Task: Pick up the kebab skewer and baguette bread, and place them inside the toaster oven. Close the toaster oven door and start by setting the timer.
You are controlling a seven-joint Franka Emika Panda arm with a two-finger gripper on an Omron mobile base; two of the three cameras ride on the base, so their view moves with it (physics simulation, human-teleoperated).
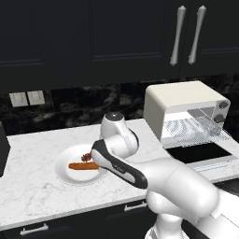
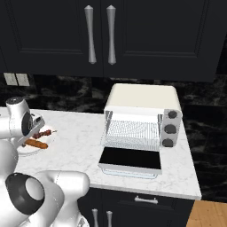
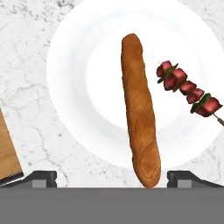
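Baguette bread [image 3: 140,109] lying lengthwise on white plate [image 3: 78,74] on marble surface [image 1: 32,191], kebab skewer [image 3: 188,89] lying just beside it, apart, on same plate. Gripper [image 3: 112,177] hovering above plate, jaws spread wide, grasping nothing, baguette end showing between fingertips [image 3: 41,177]. Toaster oven [image 2: 142,117] sitting well apart, toaster oven door [image 2: 130,160] hanging folded down, wire rack [image 2: 131,133] showing.
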